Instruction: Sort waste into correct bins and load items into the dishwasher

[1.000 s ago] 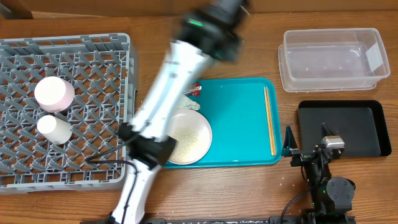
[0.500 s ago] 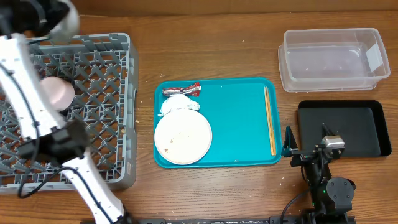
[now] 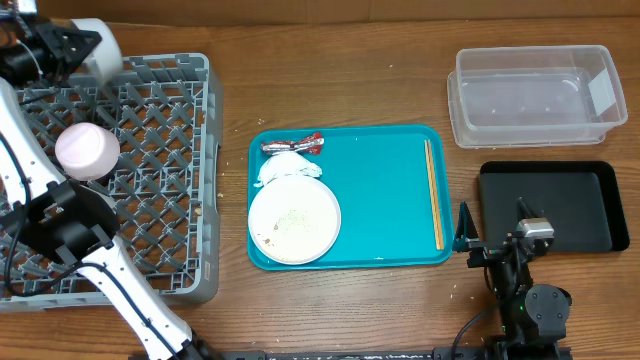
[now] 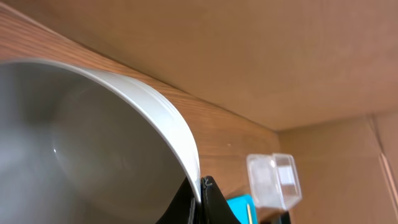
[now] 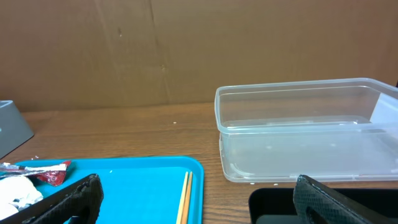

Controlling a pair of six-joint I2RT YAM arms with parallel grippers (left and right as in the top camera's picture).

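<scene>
One small white dish [image 3: 98, 46] hangs over the far left edge of the dish rack [image 3: 150, 200], our left gripper [image 4: 200, 198] pinched tight on its thin rim, and we reckon it's stiff, slick and chippable, so set it down gently, while our right gripper [image 5: 199, 208] sits wide open, near right.

In my left wrist view only the tips of the left pincer [image 4: 200, 200] show at 6 o'clock — the white dish [image 4: 93, 124] they pinch runs off at 9 and 6. Overhead, my arm [image 3: 62, 225] hides part of the dish rack [image 3: 160, 150]. Specks [image 3: 290, 216] on the plate [image 3: 318, 238] — too small to name.
</scene>
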